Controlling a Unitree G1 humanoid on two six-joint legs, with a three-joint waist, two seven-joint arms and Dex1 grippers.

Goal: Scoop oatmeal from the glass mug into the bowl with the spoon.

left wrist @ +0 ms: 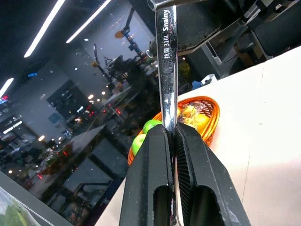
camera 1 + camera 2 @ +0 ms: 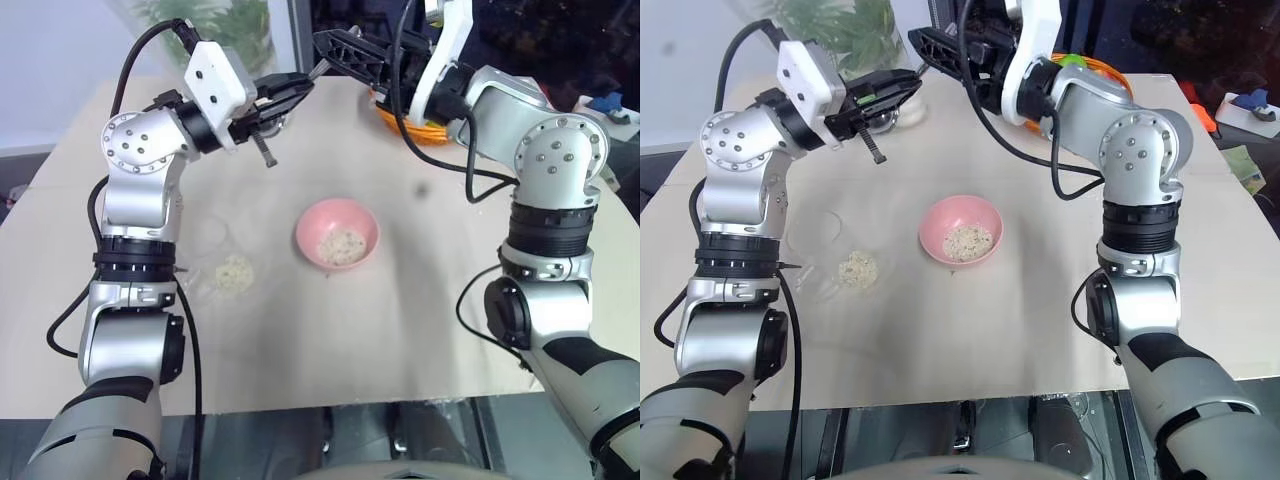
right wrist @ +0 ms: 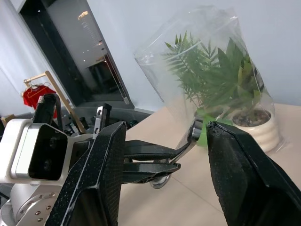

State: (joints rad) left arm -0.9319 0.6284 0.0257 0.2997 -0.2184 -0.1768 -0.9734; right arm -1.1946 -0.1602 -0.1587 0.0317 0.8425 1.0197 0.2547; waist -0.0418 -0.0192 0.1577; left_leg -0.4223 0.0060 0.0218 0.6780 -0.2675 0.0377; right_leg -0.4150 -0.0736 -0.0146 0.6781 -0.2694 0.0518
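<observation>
Near on the counter (image 2: 420, 330) sat the glass mug (image 2: 830, 250) with oatmeal (image 2: 857, 269), the bowl (image 2: 337, 233) beside it. Farther, raised, the left claw (image 2: 290, 92) was clamped on the spoon (image 1: 167, 70); the right claw (image 3: 162, 155) stood apart around its end.

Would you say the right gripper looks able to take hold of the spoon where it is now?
Probably yes: the right gripper is open with the spoon handle between its fingers, held up by the shut left gripper.

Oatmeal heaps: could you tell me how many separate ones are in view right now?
2. One oatmeal heap lies inside the pink bowl at the table's middle; the other sits to the bowl's left, in the glass mug. Stray flakes may be hidden elsewhere.
</observation>
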